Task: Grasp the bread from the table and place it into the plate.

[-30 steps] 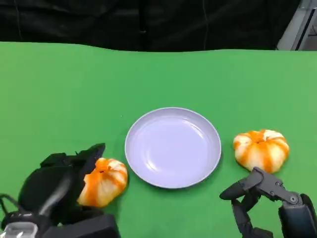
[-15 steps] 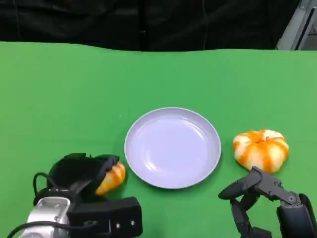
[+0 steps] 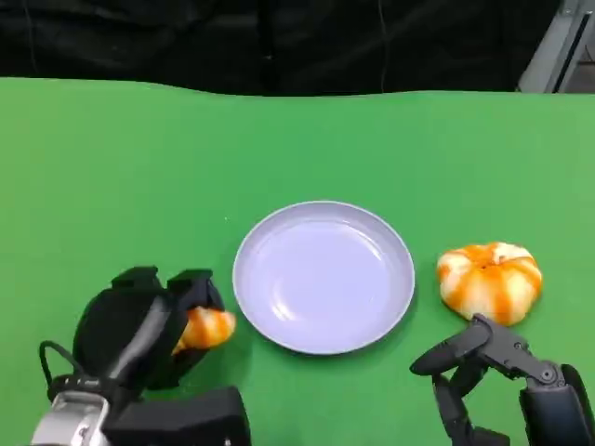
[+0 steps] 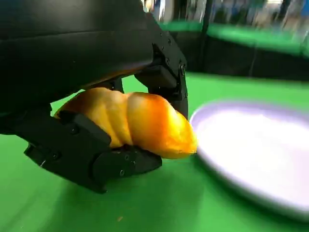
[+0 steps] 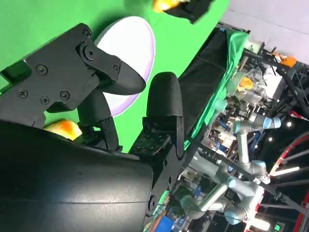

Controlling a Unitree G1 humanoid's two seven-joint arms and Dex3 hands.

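Head view, left hand (image 3: 139,330): fingers grip a bread (image 3: 206,327) beside the plate (image 3: 323,276);
Right hand (image 3: 488,362): fingers curled, empty, near second bread (image 3: 489,280) on table (image 3: 139,177)

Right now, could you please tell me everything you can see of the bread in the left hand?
The bread is a rounded, ridged bun, glossy orange fading to pale yellow. The left hand grips it, black fingers over its top and under it; one end pokes out towards the plate. It sits just beside the plate's rim, not in it, low over the green table.
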